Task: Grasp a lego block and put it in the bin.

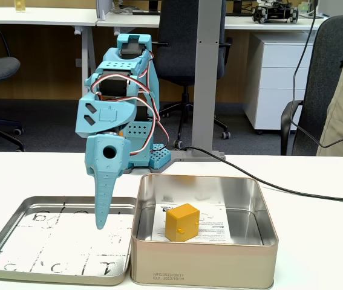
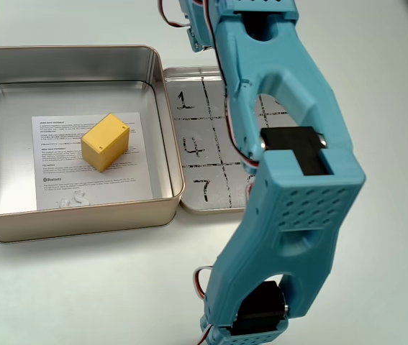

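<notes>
A: Starting nearest us in the fixed view from the front, we see the deep square silver metal tin with rounded corners standing on the white tabletop. Is the block in it?

B: We see it there, yes. The small yellow-orange plastic block lies on the white printed paper that covers the tin's bottom. In the fixed view from above, the same block sits near the middle of the bin, apart from all four walls.

A: And just beside the tin?

B: We see the shallow flat metal lid tray with black markings, touching or nearly touching the tin's side. Nothing yellow lies on it.

A: Then the arm. Where is its tool?

B: The light blue tool hangs point down over the tray, not over the tin, and it carries nothing. We see its fingers pressed together into one narrow tip, with no gap between them.

A: So how far along do we judge the task?

B: We judge the main part done: the block is inside the bin and free of the tool. What is left, as far as we can tell, is only for the arm to draw back to rest.

A: And farther off?

B: Office chairs, a desk leg and a white cabinet, none of them part of the work.
</notes>
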`<state>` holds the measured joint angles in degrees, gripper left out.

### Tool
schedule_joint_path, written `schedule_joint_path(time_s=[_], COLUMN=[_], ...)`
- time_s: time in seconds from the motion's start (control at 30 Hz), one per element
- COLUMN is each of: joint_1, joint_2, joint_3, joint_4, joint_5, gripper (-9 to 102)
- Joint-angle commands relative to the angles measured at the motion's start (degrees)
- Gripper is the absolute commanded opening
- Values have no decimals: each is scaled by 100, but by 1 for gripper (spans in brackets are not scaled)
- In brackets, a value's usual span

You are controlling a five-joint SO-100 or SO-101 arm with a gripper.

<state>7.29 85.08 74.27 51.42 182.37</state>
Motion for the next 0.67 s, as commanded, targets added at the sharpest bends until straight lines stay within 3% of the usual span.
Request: schedule_joint_path(time_s=[0.0,0.63], joint_1=[18,79], joint_2=[211,220], joint_3=[-53,-176], joint_4=[-62,-70], joint_5=[729,765], gripper=[0,0])
